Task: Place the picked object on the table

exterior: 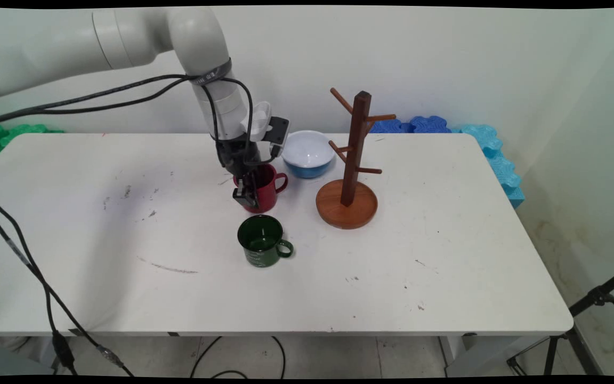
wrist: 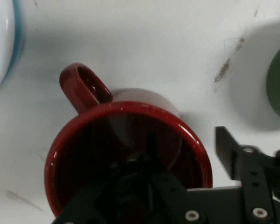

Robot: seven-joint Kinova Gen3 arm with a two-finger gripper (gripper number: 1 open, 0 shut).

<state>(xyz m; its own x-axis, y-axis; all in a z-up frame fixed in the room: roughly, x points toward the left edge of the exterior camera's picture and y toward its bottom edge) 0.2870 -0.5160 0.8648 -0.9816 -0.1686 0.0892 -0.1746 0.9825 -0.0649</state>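
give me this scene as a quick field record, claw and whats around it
claw: open, straddling the red mug's wall, one finger inside, one outside
red mug: upright on the table, handle toward the bowl
green mug: upright, just in front of the red mug, apart from it
bowl: white inside, blue outside, behind the red mug
mug tree: wooden, on a round base, pegs bare
table: white, scuffed
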